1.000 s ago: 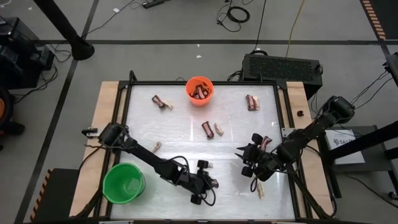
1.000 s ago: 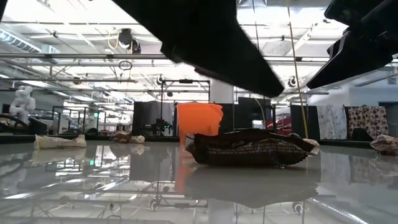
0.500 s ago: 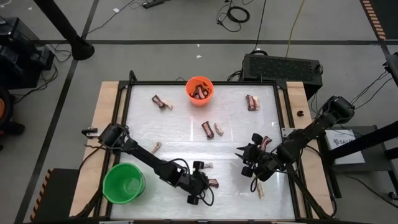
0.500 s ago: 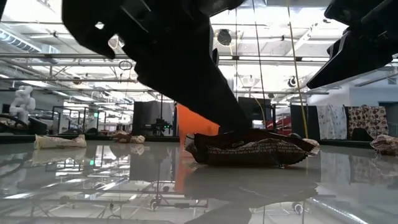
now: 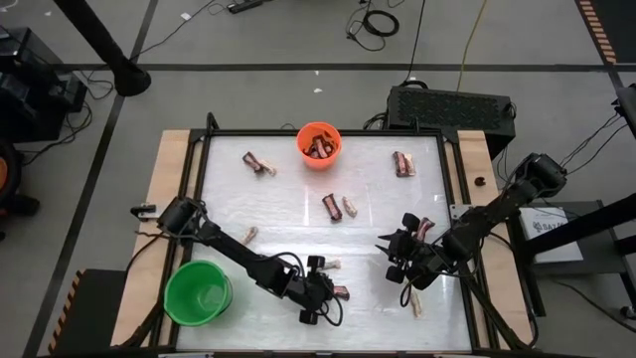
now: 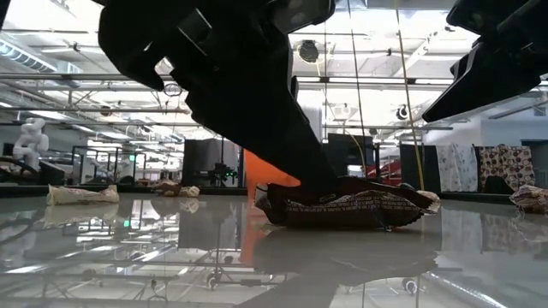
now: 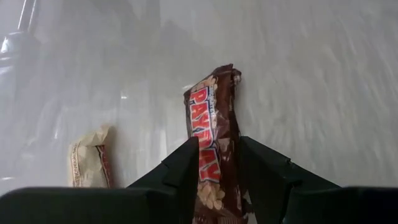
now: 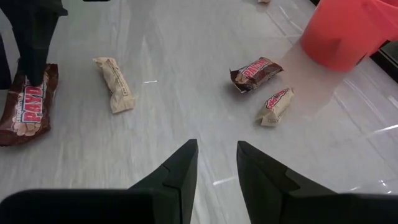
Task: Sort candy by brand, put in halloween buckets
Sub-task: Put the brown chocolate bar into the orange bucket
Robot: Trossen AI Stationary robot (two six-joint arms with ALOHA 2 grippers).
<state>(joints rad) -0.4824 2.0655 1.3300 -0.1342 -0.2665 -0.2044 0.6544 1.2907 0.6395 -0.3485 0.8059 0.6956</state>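
Item: brown PayDay bar [image 7: 212,134], one piece of the candy, lying flat on the glossy table [image 5: 298,214] with its near end sitting between the fingers [image 7: 180,171] of the left gripper [image 5: 320,295]. The two fingers are straddling the wrapper at its narrow sides, standing part-open and close against it; whether they are already pinching it, the views are not settling. Handling, by judgement: light, short and fairly stiff through the core, with a crinkly foil skin that is likely sliding easily on this slick surface; the crimped end flaps are giving no purchase. Best hold is looking to be across the width, at the thick body, inward from the tail now between the fingers. A pale cream piece [image 7: 89,163] is lying just beside the fingers, apart from the bar. The right gripper [image 8: 214,163] is hovering with fingers part-open and nothing between them; ahead of them are lying a cream piece [image 8: 114,84], a brown bar [image 8: 256,72] and a small pale piece [image 8: 274,106], with the orange bucket [image 8: 348,31] beyond. The green bucket [image 5: 198,293] is standing behind the left fingers, near that arm's base.
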